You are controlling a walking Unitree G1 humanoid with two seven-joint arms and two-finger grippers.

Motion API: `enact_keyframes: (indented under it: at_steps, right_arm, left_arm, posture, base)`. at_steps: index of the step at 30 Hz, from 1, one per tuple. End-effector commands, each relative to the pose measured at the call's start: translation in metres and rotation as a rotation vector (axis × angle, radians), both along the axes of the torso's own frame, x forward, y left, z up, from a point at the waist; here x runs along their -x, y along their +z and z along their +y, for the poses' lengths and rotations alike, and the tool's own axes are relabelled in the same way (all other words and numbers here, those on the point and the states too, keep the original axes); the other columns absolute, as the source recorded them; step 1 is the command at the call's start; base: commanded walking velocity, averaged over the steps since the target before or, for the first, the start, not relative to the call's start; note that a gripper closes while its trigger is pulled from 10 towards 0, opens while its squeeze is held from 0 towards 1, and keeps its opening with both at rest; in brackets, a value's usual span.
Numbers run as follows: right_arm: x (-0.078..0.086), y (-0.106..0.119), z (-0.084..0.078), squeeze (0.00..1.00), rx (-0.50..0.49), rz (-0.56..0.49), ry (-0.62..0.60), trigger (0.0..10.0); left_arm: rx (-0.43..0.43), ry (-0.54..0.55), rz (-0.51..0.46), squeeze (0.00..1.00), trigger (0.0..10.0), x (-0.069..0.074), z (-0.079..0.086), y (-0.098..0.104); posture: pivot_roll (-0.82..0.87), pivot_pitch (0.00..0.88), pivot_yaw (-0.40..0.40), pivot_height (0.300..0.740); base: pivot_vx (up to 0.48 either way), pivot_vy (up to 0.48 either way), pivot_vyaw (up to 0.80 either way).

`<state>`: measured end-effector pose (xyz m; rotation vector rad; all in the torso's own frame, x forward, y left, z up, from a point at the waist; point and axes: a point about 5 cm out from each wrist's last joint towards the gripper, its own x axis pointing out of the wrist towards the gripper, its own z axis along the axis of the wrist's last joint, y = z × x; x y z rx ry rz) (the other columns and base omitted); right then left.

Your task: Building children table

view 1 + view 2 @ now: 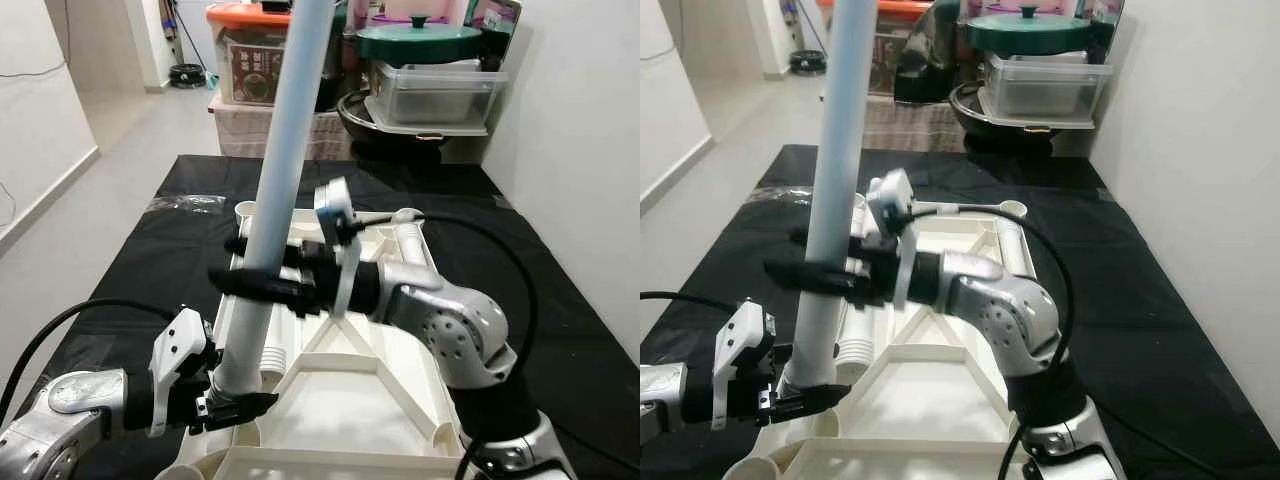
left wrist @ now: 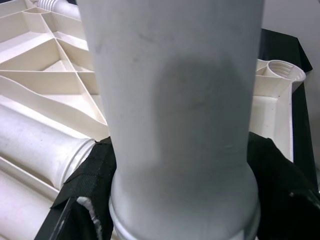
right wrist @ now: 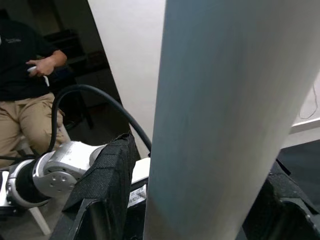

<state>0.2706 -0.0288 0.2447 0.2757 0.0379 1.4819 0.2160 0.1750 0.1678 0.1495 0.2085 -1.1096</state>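
Item: one long white table leg (image 1: 285, 160), standing nearly upright, tilted slightly, its foot at the near left corner of the table frame.
Pincers: left pincer (image 1: 232, 402), closed around the leg's lower end just above the collar; right pincer (image 1: 262, 282), open around the leg partway up, its arm reaching over from the right.
Base: one upturned white table frame (image 1: 345, 400) with triangular ribbing, lying on a tabletop covered by a black cloth (image 1: 560, 330).
Loose parts: more white legs (image 1: 410, 245) lying along the frame's left and right sides; threaded sockets at the frame's corners, one (image 2: 286, 72) near the held leg.
Surroundings: behind the tabletop, stacked storage boxes, one with an orange lid (image 1: 248, 14); one green-lidded pot (image 1: 418, 42) atop a clear plastic container (image 1: 432, 95).
Person: one, seated, dark shirt and tan trousers (image 3: 22, 117), seen in the right wrist view beyond the left arm.
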Motion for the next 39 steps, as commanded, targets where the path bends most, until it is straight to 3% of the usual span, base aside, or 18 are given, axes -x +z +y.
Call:
enact_keyframes:
  at_steps: [1, 2, 3, 17, 21, 22, 23, 32, 33, 39]
  right_arm:
    - [0.004, 0.002, 0.003, 0.0, -0.011, 0.007, 0.024, 9.4]
    - [0.004, 0.002, 0.003, 0.0, -0.011, 0.007, 0.024, 9.4]
    - [0.003, 0.003, 0.004, 0.0, -0.032, 0.024, 0.013, 0.0]
    - [0.004, 0.009, 0.009, 0.0, -0.168, 0.128, 0.003, 0.0]
    - [0.005, 0.008, 0.009, 0.0, -0.168, 0.135, 0.006, 0.0]
    - [0.006, 0.008, 0.009, 0.0, -0.168, 0.137, 0.009, 0.0]
    - [0.007, 0.007, 0.009, 0.0, -0.167, 0.139, 0.011, 0.0]
    - [0.008, 0.007, 0.008, 0.0, -0.153, 0.131, 0.014, 0.0]
    - [0.008, 0.006, 0.008, 0.0, -0.15, 0.13, 0.014, 0.0]
    - [0.008, 0.006, 0.006, 0.0, -0.152, 0.129, 0.006, 0.0]
  left_arm:
    - [-0.007, -0.018, -0.025, 0.0, 10.0, 0.001, -0.001, 0.004]
    - [-0.007, -0.018, -0.025, 0.0, 10.0, 0.001, -0.001, 0.004]
    - [-0.006, -0.021, -0.024, 0.0, 10.0, 0.001, -0.003, 0.003]
    - [-0.018, -0.062, -0.006, 0.0, 10.0, 0.001, -0.009, -0.008]
    - [-0.034, -0.067, -0.021, 0.0, 10.0, 0.001, -0.009, -0.009]
    - [-0.047, -0.068, -0.029, 0.65, 10.0, 0.001, -0.008, -0.009]
    - [-0.056, -0.066, -0.032, 1.0, 10.0, 0.001, -0.007, -0.01]
    - [-0.069, -0.056, -0.034, 1.0, 10.0, 0.0, -0.003, -0.01]
    - [-0.071, -0.053, -0.036, 0.0, 10.0, 0.0, -0.002, -0.009]
    - [-0.068, -0.025, -0.052, 0.0, 10.0, -0.003, 0.003, -0.007]
  posture:
    - [0.03, 0.0, -0.047, 0.74]
    - [0.03, 0.0, -0.047, 0.74]
    - [0.03, 0.0, -0.043, 0.74]
    - [0.02, 0.0, -0.03, 0.74]
    - [0.02, 0.0, -0.03, 0.74]
    - [0.02, 0.0, -0.03, 0.74]
    - [0.02, 0.0, -0.03, 0.74]
    - [0.02, 0.0, -0.029, 0.74]
    - [0.02, 0.0, -0.029, 0.74]
    - [0.02, 0.0, -0.031, 0.74]
  base:
    - [0.0, 0.0, 0.0]
    - [0.0, 0.0, 0.0]
    - [0.0, 0.0, 0.0]
    - [0.0, 0.0, 0.0]
    - [0.0, 0.0, 0.0]
    - [0.0, 0.0, 0.0]
    - [0.0, 0.0, 0.0]
    - [0.0, 0.0, 0.0]
    - [0.0, 0.0, 0.0]
    - [0.0, 0.0, 0.0]
